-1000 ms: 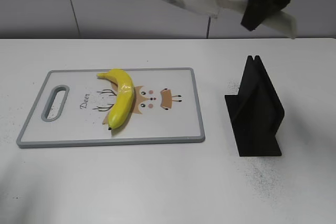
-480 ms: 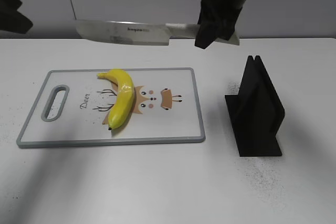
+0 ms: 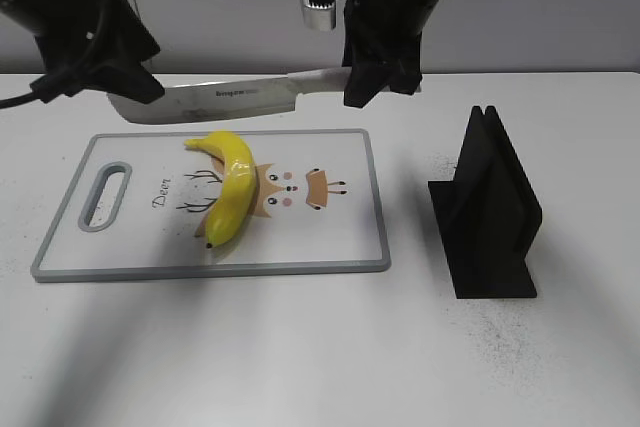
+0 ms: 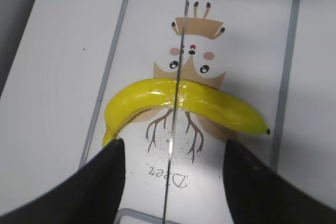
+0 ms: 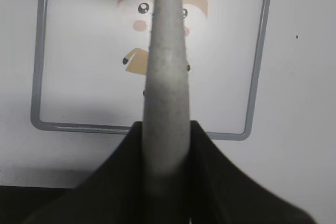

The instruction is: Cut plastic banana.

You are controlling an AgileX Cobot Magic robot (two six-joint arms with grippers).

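Plastic banana [image 3: 230,187]: laid on the cutting board [image 3: 330,237], left of the middle, across the printed deer figure; one tip toward the far edge, the other toward the near edge.
Knife [image 3: 235,100]: held level above the far part of the board, blade pointed left; its thin edge is seen crossing the banana's middle in the left wrist view.
Right gripper [image 3: 378,75]: closed around the knife's pale handle [image 5: 165,77].
Left gripper [image 4: 170,174]: fingers [image 4: 105,182] spread wide apart on either side of the blade, nothing held; poised above the board's handle end.
Black knife stand [image 3: 487,212]: placed upright on the white table [image 3: 300,347], right of the board, apart from it.
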